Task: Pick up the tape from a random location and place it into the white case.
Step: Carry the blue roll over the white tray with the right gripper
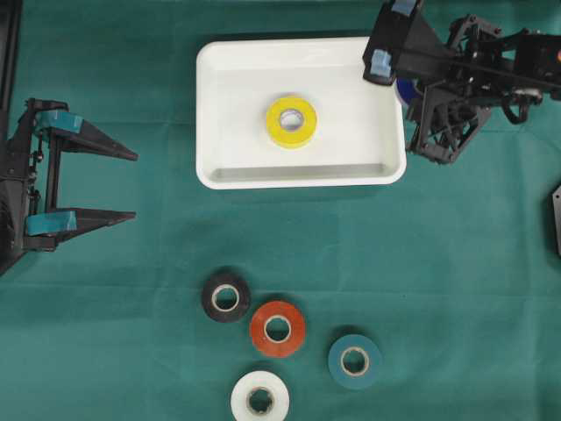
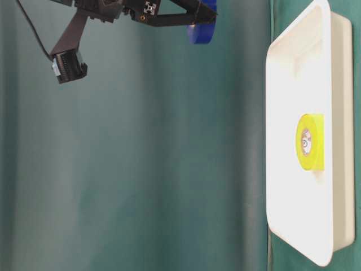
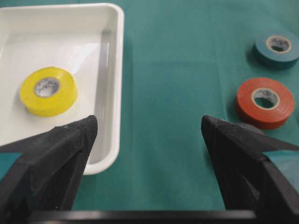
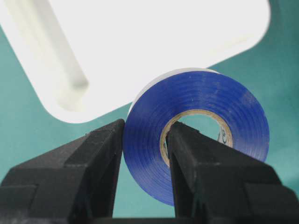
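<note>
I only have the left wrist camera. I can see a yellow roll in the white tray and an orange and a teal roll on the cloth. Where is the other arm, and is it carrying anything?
Observer: The right gripper is shut on a blue tape roll, one finger through its core.
Operator: Is it over the tray yet?
Observer: Overhead, it is at the right rim of the white case, near the far corner, with the roll held above.
Operator: Any rolls I'm missing?
Observer: Yes, a black roll and a white roll lie on the cloth.
</note>
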Controlling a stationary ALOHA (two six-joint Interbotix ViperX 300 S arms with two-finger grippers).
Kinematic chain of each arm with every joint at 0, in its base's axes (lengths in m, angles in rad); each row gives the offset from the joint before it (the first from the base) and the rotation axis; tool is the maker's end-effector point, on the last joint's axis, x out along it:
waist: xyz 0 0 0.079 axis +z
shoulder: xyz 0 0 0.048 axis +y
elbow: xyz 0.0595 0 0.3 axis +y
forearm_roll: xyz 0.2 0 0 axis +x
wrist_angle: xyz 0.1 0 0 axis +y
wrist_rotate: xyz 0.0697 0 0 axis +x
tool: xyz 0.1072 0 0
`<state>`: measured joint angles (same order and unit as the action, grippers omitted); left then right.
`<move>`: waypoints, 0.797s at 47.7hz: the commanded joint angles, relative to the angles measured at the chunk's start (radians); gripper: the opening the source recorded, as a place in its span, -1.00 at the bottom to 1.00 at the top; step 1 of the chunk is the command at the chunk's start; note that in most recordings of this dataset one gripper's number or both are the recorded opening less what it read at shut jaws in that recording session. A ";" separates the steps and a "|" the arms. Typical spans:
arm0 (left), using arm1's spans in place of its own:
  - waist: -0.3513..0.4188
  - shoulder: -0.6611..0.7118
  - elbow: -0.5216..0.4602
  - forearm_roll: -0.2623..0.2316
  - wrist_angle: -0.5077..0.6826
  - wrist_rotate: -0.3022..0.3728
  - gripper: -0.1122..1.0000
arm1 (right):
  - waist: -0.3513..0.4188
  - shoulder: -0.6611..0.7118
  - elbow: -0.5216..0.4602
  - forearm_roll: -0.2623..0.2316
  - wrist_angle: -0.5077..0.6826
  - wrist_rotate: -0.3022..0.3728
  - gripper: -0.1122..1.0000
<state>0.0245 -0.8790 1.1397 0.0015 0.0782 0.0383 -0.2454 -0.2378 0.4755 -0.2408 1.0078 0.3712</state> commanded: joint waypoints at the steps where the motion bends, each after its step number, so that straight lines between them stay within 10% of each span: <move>1: 0.003 0.005 -0.014 -0.002 -0.005 -0.002 0.94 | 0.002 -0.015 -0.015 -0.005 -0.017 0.000 -0.24; 38: 0.003 0.005 -0.012 -0.002 -0.005 -0.002 0.94 | 0.002 0.169 -0.201 -0.006 -0.089 -0.020 -0.24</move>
<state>0.0245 -0.8790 1.1397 0.0031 0.0782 0.0383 -0.2439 -0.0568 0.3007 -0.2424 0.9235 0.3497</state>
